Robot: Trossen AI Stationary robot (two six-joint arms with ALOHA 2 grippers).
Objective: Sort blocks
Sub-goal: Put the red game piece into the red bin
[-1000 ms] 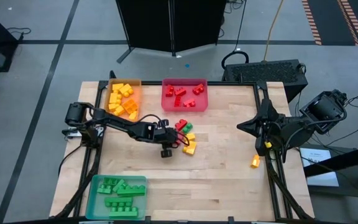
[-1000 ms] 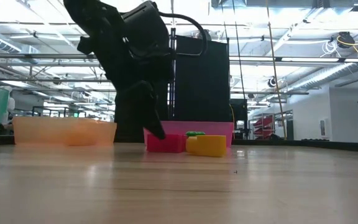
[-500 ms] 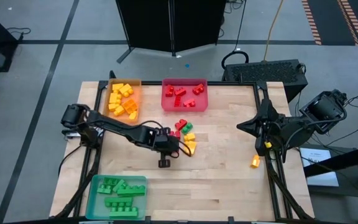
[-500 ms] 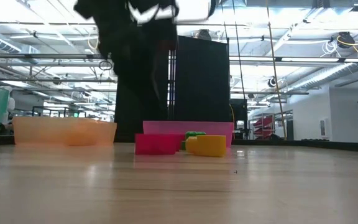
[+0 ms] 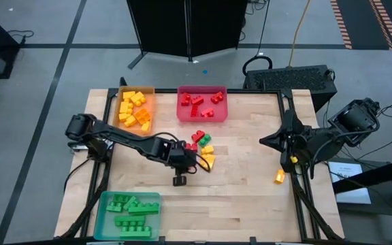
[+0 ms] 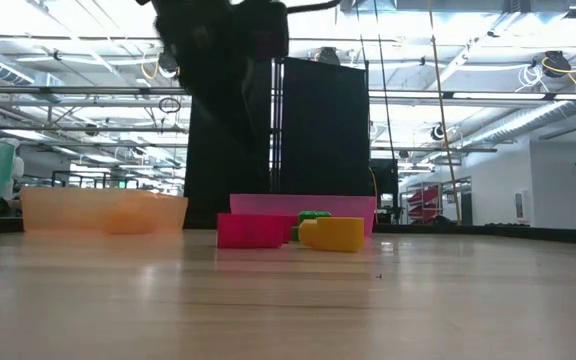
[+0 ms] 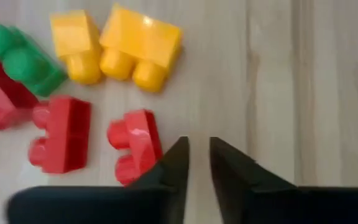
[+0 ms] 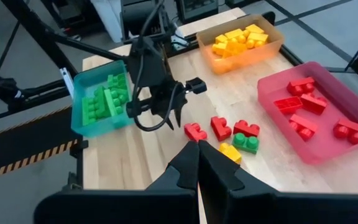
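Note:
A few loose blocks lie on the table's middle: red [image 5: 197, 138], green [image 5: 207, 149] and yellow [image 5: 208, 161]. The left wrist view shows two yellow [image 7: 142, 46], one green [image 7: 20, 59] and three red ones, the nearest [image 7: 135, 146] just beside my left fingertip. My left gripper [image 7: 199, 149] hangs over bare wood on the near side of them [image 5: 185, 158], open by a narrow gap and holding nothing. My right gripper [image 8: 197, 149] is shut and waits at the table's right edge [image 5: 269, 139].
Sorted blocks fill three trays: orange [image 5: 136, 107] and red [image 5: 201, 103] at the far edge, teal [image 5: 129, 213] at the near left corner. A small yellow piece [image 5: 278, 177] lies near the right arm's base. Bare wood stretches between the loose blocks and the right arm.
My left gripper has risen from the table and drawn back toward the near edge, away from the loose blocks. In the low view the red block it stood against has slid a little to the left and turned a broader face to that camera.

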